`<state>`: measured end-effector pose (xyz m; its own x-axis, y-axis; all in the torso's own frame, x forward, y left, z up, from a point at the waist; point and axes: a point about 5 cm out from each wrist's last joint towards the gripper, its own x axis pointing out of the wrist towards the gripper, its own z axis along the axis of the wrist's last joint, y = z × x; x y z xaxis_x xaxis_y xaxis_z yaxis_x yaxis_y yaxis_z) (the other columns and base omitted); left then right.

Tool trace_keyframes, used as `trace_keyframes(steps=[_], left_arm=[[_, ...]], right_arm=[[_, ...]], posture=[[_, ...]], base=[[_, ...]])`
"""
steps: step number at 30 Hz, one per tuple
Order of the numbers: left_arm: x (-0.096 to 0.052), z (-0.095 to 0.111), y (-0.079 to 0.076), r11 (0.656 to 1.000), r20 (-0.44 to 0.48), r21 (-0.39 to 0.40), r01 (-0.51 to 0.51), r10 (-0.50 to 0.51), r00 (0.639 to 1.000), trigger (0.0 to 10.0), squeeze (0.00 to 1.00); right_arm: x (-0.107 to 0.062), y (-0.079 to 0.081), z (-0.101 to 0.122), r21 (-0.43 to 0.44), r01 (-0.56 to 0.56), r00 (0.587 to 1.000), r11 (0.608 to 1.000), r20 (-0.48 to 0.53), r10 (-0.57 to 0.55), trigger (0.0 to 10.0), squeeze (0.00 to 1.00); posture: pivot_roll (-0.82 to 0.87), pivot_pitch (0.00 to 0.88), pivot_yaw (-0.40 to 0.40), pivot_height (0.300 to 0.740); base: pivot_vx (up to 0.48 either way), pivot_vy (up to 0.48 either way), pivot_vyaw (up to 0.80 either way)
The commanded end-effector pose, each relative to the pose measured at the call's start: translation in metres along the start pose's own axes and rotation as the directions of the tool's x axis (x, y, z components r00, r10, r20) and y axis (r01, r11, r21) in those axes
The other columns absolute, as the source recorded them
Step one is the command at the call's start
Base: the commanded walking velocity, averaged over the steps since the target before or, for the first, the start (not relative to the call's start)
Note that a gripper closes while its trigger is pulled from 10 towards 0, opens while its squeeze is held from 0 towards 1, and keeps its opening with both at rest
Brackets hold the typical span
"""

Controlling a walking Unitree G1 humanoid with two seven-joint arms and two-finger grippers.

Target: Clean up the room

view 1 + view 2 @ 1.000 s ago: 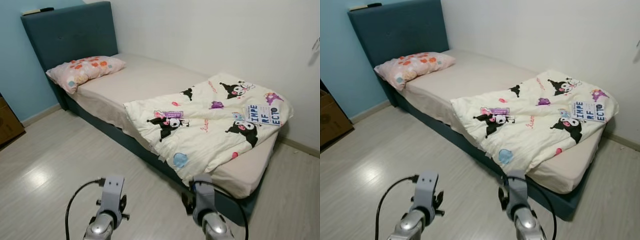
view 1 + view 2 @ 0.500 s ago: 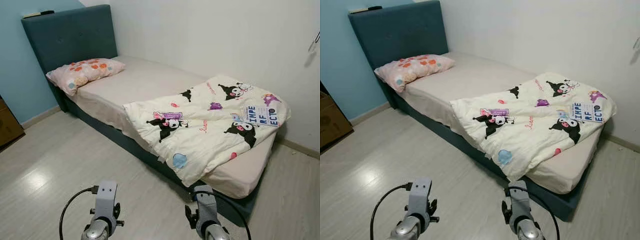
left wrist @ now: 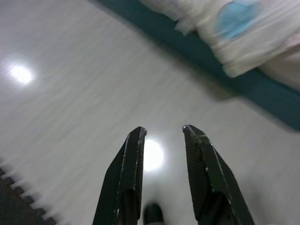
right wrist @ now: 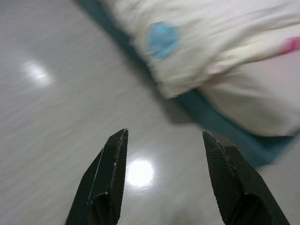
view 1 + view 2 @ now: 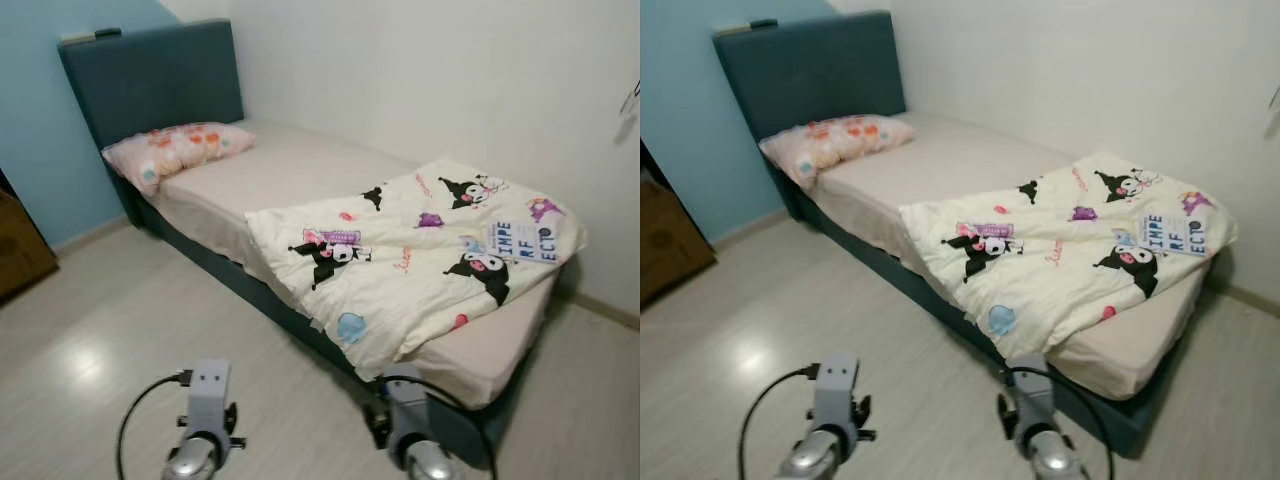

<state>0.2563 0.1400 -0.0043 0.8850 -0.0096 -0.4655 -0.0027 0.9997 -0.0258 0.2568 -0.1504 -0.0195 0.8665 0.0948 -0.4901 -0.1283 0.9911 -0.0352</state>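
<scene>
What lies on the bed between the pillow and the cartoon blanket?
Only bare mattress sheet lies between the pillow and the blanket, as the left eye view shows.

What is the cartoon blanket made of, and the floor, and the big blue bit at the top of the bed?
The cartoon blanket looks like soft printed cloth, probably cotton or polyester: it wrinkles and droops over the bed's edge. The floor looks like pale wood-look planks, maybe laminate: faint grain lines and shiny light spots. The headboard looks padded and covered in matte blue-green fabric, with soft edges and no shine.
</scene>
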Motion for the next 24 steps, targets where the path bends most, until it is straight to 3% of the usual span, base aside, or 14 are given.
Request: trace_keyframes(steps=[1,20,24], left_arm=[[-0.0002,0.0010,0.0048,1.000,0.005,-0.003,-0.015,0.015,1.000,10.0,0.00],[0.0004,0.0057,0.0053,0.999,0.013,-0.024,-0.021,0.022,1.000,10.0,0.00],[0.0004,0.0076,0.0038,1.000,0.018,-0.031,0.001,-0.001,1.000,10.0,0.00]], right_arm=[[0.0011,0.0051,0.0044,0.015,-0.012,1.000,1.000,0.023,0.012,10.0,0.00],[0.0013,0.0057,0.0093,0.027,-0.014,0.999,1.000,0.044,0.013,10.0,0.00],[0.0013,0.0057,0.0094,0.027,-0.013,0.999,1.000,0.045,0.012,10.0,0.00]], posture=[[-0.03,0.053,0.004,0.740],[-0.03,0.060,0.007,0.740],[-0.03,0.062,0.008,0.740]], base=[[0.000,-0.480,0.00],[0.000,-0.480,0.00],[0.000,0.083,0.00]])
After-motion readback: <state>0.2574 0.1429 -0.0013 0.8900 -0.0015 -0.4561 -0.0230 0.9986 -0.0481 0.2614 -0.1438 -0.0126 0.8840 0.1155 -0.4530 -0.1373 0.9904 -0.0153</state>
